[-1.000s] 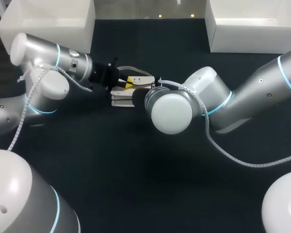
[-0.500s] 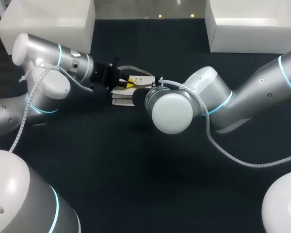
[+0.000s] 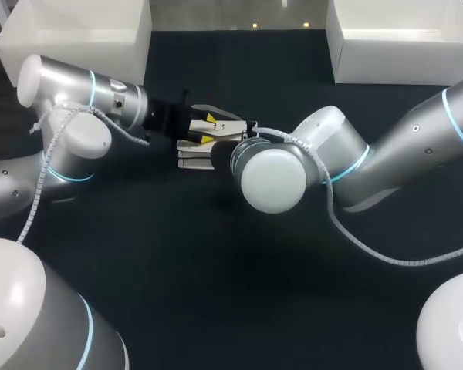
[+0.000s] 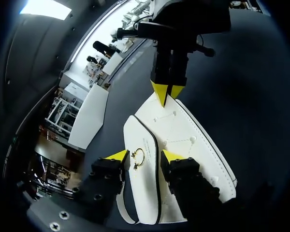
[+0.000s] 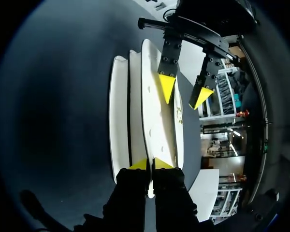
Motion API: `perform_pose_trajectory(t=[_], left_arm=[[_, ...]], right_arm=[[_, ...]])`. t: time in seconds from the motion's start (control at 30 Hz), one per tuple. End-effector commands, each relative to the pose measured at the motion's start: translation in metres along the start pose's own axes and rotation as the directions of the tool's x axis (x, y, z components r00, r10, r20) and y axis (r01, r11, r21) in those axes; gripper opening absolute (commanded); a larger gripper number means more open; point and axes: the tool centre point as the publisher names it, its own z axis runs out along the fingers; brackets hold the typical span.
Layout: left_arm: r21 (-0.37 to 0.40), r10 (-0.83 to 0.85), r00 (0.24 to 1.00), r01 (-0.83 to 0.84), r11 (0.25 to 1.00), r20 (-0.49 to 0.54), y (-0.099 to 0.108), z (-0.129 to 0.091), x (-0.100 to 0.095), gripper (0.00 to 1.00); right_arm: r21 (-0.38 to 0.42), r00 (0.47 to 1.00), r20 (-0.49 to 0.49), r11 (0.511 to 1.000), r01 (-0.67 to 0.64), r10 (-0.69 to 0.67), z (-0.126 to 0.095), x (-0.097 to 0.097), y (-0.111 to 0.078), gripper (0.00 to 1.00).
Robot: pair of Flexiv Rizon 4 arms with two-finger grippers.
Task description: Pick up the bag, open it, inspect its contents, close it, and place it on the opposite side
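The white bag (image 3: 194, 159) lies on the dark table between my two arms. In the left wrist view its flap with a gold ring clasp (image 4: 138, 157) sits between the spread fingers of my left gripper (image 4: 145, 155), which is open and does not pinch it. At the bag's (image 4: 188, 140) far edge my right gripper (image 4: 166, 93) is shut on the rim. The right wrist view shows the same: my right gripper (image 5: 151, 164) clamps the edge of the bag (image 5: 154, 116), and my left gripper (image 5: 184, 93) stands open over the other end. In the head view the right gripper is hidden behind its own wrist.
Two white bins stand at the back of the table, one at the left (image 3: 69, 35) and one at the right (image 3: 401, 42). My right arm's wrist (image 3: 274, 177) bulks just in front of the bag.
My left gripper's fingers have spread apart over the bag's flap. The right gripper and the bag have stayed in place.
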Motion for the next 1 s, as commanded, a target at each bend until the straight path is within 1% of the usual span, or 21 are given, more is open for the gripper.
perform_pose_trajectory(t=[0.03, 0.07, 0.1, 0.13, 0.17, 0.2, 0.23, 0.27, 0.3, 0.4, 0.5, 0.53, 0.73, 0.77, 0.83, 0.9, 0.97, 1.0], left_arm=[[0.004, -0.027, 0.999, 0.027, 1.000, 0.022, -0.003, -0.014, 0.002, 0.70], [0.002, -0.037, 0.999, 0.037, 0.999, 0.028, -0.003, -0.017, 0.001, 0.69], [0.008, -0.047, 0.998, 0.047, 0.999, 0.034, -0.003, -0.020, 0.001, 0.69], [0.011, -0.058, 0.998, 0.057, 0.998, 0.040, -0.003, -0.024, 0.000, 0.69], [0.009, -0.065, 0.997, 0.065, 0.998, 0.046, -0.004, -0.028, -0.001, 0.72], [0.019, -0.071, 0.996, 0.070, 0.997, 0.048, -0.005, -0.031, -0.002, 0.78], [0.024, -0.082, 0.995, 0.081, 0.996, 0.052, -0.005, -0.035, -0.003, 0.87], [0.030, -0.092, 0.994, 0.090, 0.995, 0.054, -0.006, -0.039, -0.004, 0.93], [0.042, -0.104, 0.993, 0.102, 0.994, 0.055, -0.007, -0.043, -0.006, 0.95], [0.058, -0.134, 0.989, 0.131, 0.990, 0.055, -0.010, -0.052, -0.009, 0.94], [0.054, -0.179, 0.983, 0.177, 0.983, 0.037, -0.012, -0.063, -0.013, 1.00], [0.050, -0.190, 0.981, 0.188, 0.981, 0.031, -0.013, -0.065, -0.014, 1.00], [-0.013, -0.305, 0.951, 0.305, 0.952, -0.057, -0.010, -0.086, -0.019, 1.00], [-0.023, -0.325, 0.943, 0.324, 0.946, -0.073, -0.010, -0.089, -0.019, 1.00], [-0.034, -0.355, 0.928, 0.353, 0.935, -0.112, -0.009, -0.093, -0.019, 1.00], [-0.071, -0.386, 0.909, 0.380, 0.922, -0.156, -0.010, -0.099, -0.017, 1.00], [-0.086, -0.394, 0.902, 0.384, 0.919, -0.175, -0.011, -0.101, -0.016, 1.00], [-0.097, -0.398, 0.894, 0.387, 0.917, -0.206, -0.013, -0.102, -0.015, 1.00]], right_arm=[[-0.002, 1.000, 0.013, 1.000, -0.009, 0.009, -0.002, 0.000, -0.001, 0.06], [-0.006, 1.000, 0.015, 1.000, -0.012, 0.012, -0.003, -0.002, -0.002, 0.33], [-0.007, 1.000, 0.016, 1.000, -0.013, 0.013, -0.004, -0.003, -0.002, 0.49], [-0.007, 1.000, 0.017, 1.000, -0.017, 0.017, -0.005, -0.005, -0.002, 1.00], [-0.019, 1.000, 0.017, 0.999, -0.025, 0.026, -0.007, -0.006, -0.003, 1.00], [-0.024, 0.999, 0.017, 0.999, -0.028, 0.029, -0.009, -0.009, -0.003, 1.00], [-0.029, 0.999, 0.014, 0.999, -0.029, 0.030, -0.010, -0.010, -0.003, 1.00], [-0.040, 0.999, 0.004, 0.999, -0.031, 0.032, -0.012, -0.013, -0.004, 1.00], [-0.048, 0.999, -0.014, 0.998, -0.030, 0.029, -0.014, -0.015, -0.004, 1.00], [-0.059, 0.998, -0.045, 0.997, -0.040, 0.038, -0.019, -0.023, -0.004, 1.00], [-0.080, 0.995, -0.085, 0.995, -0.053, 0.046, -0.026, -0.036, -0.004, 1.00], [-0.085, 0.994, -0.092, 0.995, -0.059, 0.051, -0.028, -0.039, -0.005, 1.00], [-0.068, 0.974, -0.208, 0.992, -0.108, 0.091, -0.034, -0.068, -0.012, 1.00], [-0.062, 0.972, -0.221, 0.993, -0.097, 0.081, -0.035, -0.072, -0.013, 1.00], [-0.059, 0.964, -0.250, 0.992, -0.113, 0.095, -0.035, -0.077, -0.016, 1.00], [-0.038, 0.953, -0.291, 0.994, -0.101, 0.086, -0.034, -0.083, -0.017, 1.00], [-0.026, 0.946, -0.314, 0.995, -0.097, 0.084, -0.033, -0.087, -0.018, 1.00], [-0.017, 0.940, -0.332, 0.996, -0.091, 0.080, -0.032, -0.089, -0.018, 1.00]])
